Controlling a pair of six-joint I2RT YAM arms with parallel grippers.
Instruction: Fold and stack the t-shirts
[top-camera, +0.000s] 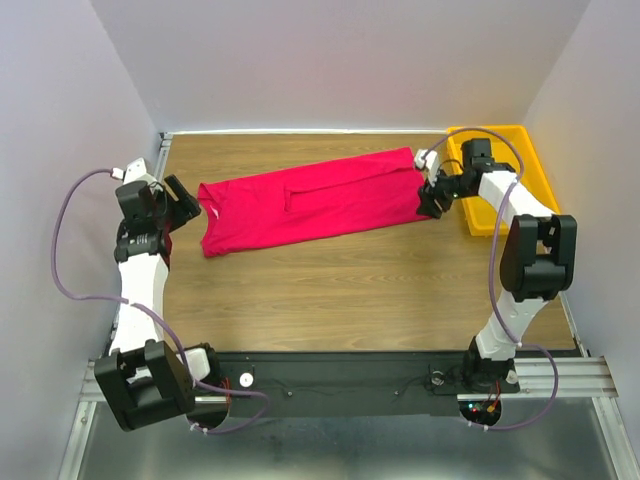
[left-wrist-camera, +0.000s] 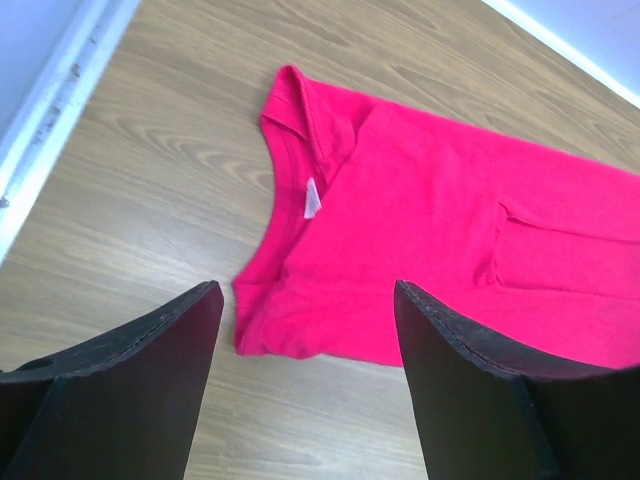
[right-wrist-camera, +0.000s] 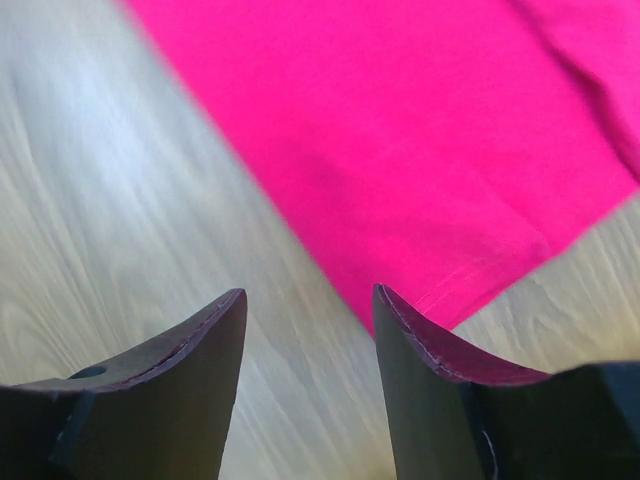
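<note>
A crimson-pink t-shirt (top-camera: 310, 203) lies folded lengthwise into a long band across the far half of the table, collar end to the left. In the left wrist view the t-shirt (left-wrist-camera: 420, 240) shows its collar and white label, with a folded-in sleeve on top. My left gripper (top-camera: 185, 203) hangs just off the collar end, open, nothing between its fingers (left-wrist-camera: 150, 370). My right gripper (top-camera: 432, 200) hovers at the hem end, open and empty. The right wrist view shows the t-shirt's hem corner (right-wrist-camera: 420, 150) just beyond the jaws.
A yellow plastic tray (top-camera: 520, 145) sits at the far right corner, behind the right arm. Bare wooden tabletop (top-camera: 360, 290) lies between the shirt and the arm bases. White walls close in on three sides.
</note>
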